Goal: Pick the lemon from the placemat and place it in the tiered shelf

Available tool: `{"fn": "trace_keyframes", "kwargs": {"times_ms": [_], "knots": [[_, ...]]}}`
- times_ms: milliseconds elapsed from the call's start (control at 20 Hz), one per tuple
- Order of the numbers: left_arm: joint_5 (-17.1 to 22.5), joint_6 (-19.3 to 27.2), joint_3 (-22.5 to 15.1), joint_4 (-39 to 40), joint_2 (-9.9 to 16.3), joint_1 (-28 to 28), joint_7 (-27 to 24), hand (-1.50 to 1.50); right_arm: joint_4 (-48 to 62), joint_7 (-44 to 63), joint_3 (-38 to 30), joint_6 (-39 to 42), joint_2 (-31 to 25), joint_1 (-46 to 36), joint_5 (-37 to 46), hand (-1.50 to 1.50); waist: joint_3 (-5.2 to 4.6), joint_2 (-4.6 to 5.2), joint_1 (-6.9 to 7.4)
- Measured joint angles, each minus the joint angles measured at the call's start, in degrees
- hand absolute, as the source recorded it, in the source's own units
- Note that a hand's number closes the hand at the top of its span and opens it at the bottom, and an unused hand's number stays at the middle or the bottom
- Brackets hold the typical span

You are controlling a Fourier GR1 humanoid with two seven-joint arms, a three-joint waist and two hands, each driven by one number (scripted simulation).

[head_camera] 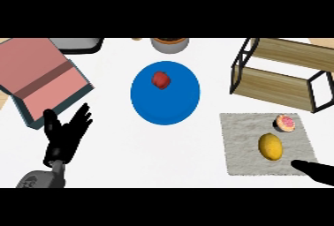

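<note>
With its fingers' state impossible to tell, the right hand at the grey woven placemat's near right corner should curl round the oval yellow lemon, avoiding the pink-iced cupcake.

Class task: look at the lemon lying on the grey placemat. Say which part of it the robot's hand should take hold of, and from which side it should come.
Probably grip the lemon across its narrower middle, from above. It lies flat on the placemat, long axis running up and down in the view, so its sides are free. The right hand is nearest. A small pink-topped round item sits by the lemon's far end, so avoid that end.
</note>
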Motion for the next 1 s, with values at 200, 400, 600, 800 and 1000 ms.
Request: {"fn": "trace_keyframes", "kwargs": {"times_ms": [200, 400, 600, 800, 1000], "knots": [[-0.03, -0.63, 1.03, 0.97, 0.00, 0.36, -0.86, 0.00, 3.86, 2.60, 3.80, 2.35, 2.42, -5.70, 2.92, -1.50, 0.02, -0.14, -0.44], [-0.32, -0.76, 1.44, 1.40, -0.24, 0.60, -1.11, 0.00, 7.84, 4.45, 6.49, 4.16, 5.10, -9.59, 5.34, -1.50, 0.03, -0.22, -0.71], [-0.50, -0.48, 1.58, 0.65, -0.51, 0.14, 0.14, 0.00, 10.90, 5.58, 7.80, 5.09, 7.87, -11.65, 8.87, -1.50, 0.04, -0.33, -1.05], [-0.98, -0.18, 1.60, -1.02, -0.49, 0.98, 0.73, 0.00, 13.62, 6.66, 8.63, 6.21, 10.68, -13.54, 12.54, -1.50, 0.06, -0.41, -1.13], [-0.79, -0.78, 2.25, -1.90, -0.05, 1.65, 1.26, 0.00, 16.07, 6.45, 8.98, 6.69, 13.98, -13.83, 15.72, -1.50, 0.07, -0.45, -1.33]]}}
